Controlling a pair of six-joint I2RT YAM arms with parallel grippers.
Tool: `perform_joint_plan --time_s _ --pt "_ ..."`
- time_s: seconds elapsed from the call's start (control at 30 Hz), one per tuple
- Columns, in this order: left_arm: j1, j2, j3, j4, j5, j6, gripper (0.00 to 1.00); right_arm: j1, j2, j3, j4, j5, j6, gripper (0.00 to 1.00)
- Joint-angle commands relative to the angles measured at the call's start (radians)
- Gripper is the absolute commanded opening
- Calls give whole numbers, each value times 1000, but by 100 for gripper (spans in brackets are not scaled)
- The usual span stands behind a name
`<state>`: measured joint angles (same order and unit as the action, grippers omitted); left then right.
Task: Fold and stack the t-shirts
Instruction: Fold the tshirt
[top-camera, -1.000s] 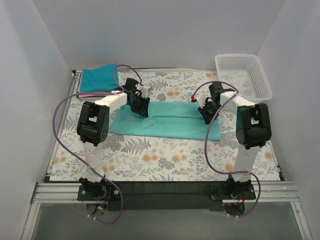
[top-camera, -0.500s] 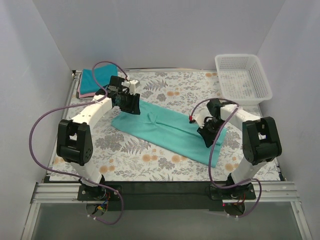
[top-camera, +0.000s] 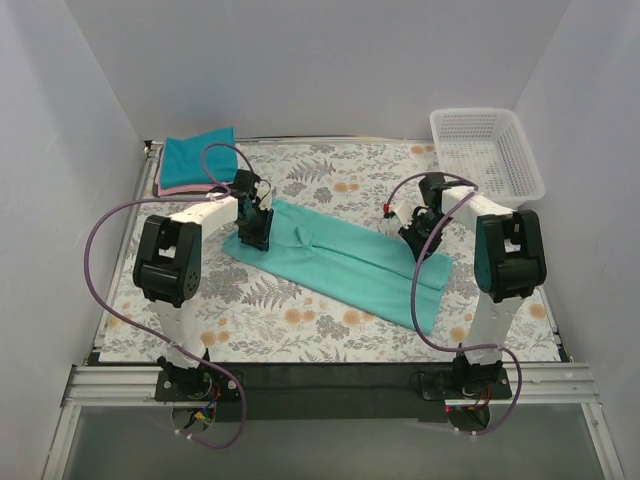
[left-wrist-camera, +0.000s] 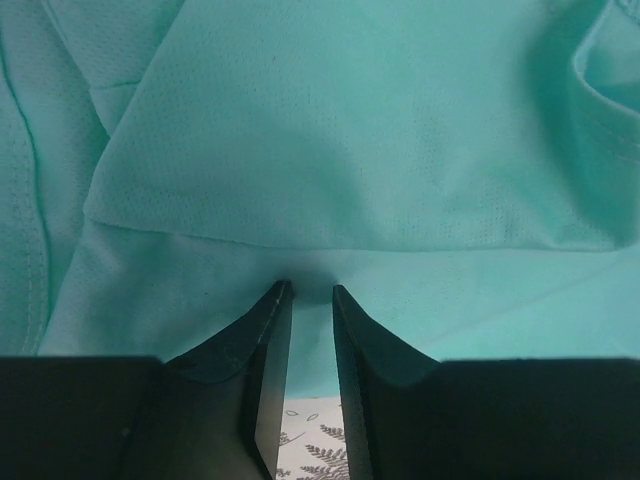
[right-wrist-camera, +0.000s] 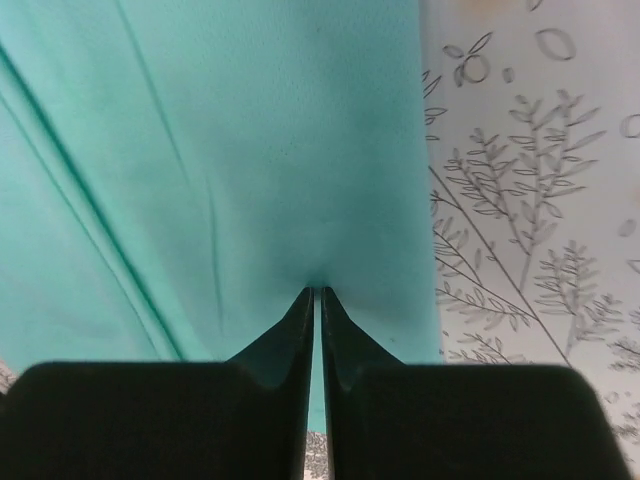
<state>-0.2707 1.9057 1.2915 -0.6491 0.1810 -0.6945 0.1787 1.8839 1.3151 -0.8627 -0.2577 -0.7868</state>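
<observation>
The left gripper (left-wrist-camera: 310, 290) was over the sea-green t-shirt (top-camera: 340, 262) at its 10 o'clock end. The right gripper (right-wrist-camera: 316, 292) was over it near its 2 o'clock corner.

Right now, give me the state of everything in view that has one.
sea-green t-shirt, folded into a long strip, diagonal, flat on the table.
darker teal-blue t-shirt, folded, top of the far-left stack.
pink t-shirt, folded, beneath it, edge showing.
white basket, upright, empty.
left gripper, slightly open over the sea-green t-shirt.
right gripper, shut over the sea-green t-shirt.
</observation>
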Motion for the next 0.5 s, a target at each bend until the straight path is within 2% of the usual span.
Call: perform_joint_plan --time_s 0.0,0.17,0.23,0.3,0.33,0.37,0.47 --pt "-1 16 40 25 -55 21 24 4 21 -49 39 44 -12 10" --pt "1 198 198 22 -57 56 22 33 0 -140 37 8 -14 10" --pt "1 260 319 13 -58 91 22 53 -23 -197 34 -31 -15 10" --pt "1 355 402 0 -54 125 22 106 -38 -252 13 -79 -8 11" --pt "2 390 498 0 -48 159 22 131 -57 -270 5 -104 -6 11" --pt "1 420 544 0 -8 173 22 190 -69 -281 -19 -133 4 11" --pt "-1 530 783 -24 49 193 26 304 -120 -272 -53 -308 33 16"
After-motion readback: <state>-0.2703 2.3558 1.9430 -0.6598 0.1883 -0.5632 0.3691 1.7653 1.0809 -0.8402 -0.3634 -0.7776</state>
